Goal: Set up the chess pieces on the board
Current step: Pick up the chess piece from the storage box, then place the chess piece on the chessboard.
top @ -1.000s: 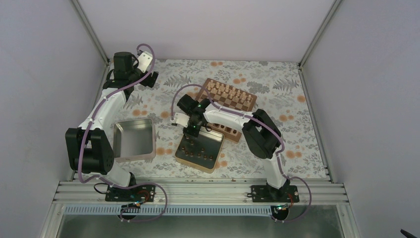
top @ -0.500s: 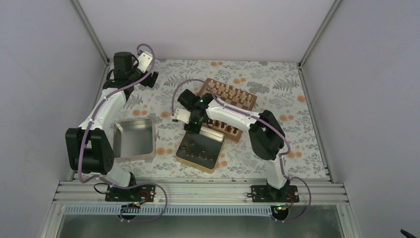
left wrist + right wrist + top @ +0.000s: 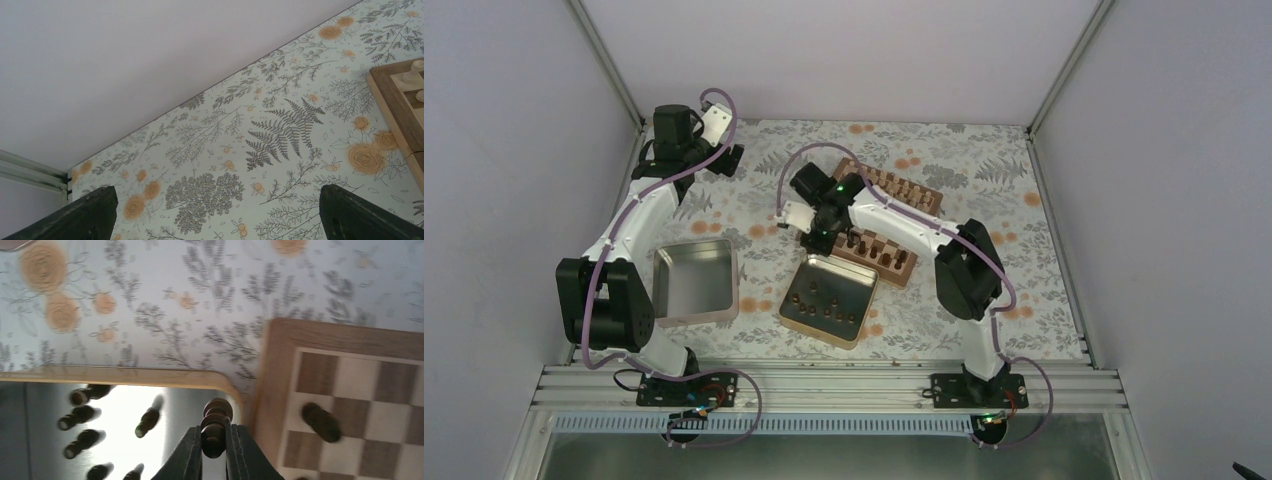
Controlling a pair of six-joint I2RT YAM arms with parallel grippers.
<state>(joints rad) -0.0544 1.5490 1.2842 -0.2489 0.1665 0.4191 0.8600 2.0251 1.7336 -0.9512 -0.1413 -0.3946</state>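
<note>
My right gripper (image 3: 815, 240) (image 3: 214, 440) is shut on a dark brown chess piece (image 3: 215, 426) and holds it above the corner of the metal tin (image 3: 802, 323) (image 3: 125, 375), next to the near-left corner of the board (image 3: 902, 274) (image 3: 280, 360). Several dark pieces (image 3: 824, 305) (image 3: 80, 415) stand in the tin. A few dark pieces (image 3: 876, 249) (image 3: 320, 421) stand on the board's near squares. Pale tan pieces (image 3: 902, 188) line its far side. My left gripper (image 3: 724, 160) (image 3: 215, 212) is open and empty, far left at the table's back.
An empty square metal tin (image 3: 694, 281) lies at the near left by the left arm. The floral tablecloth (image 3: 764, 200) covers the table. The board's corner with a pale piece (image 3: 413, 74) shows at the right edge of the left wrist view.
My right gripper has lifted a dark piece out of the tin and moved back toward the board's near-left corner. The left arm has not moved.
</note>
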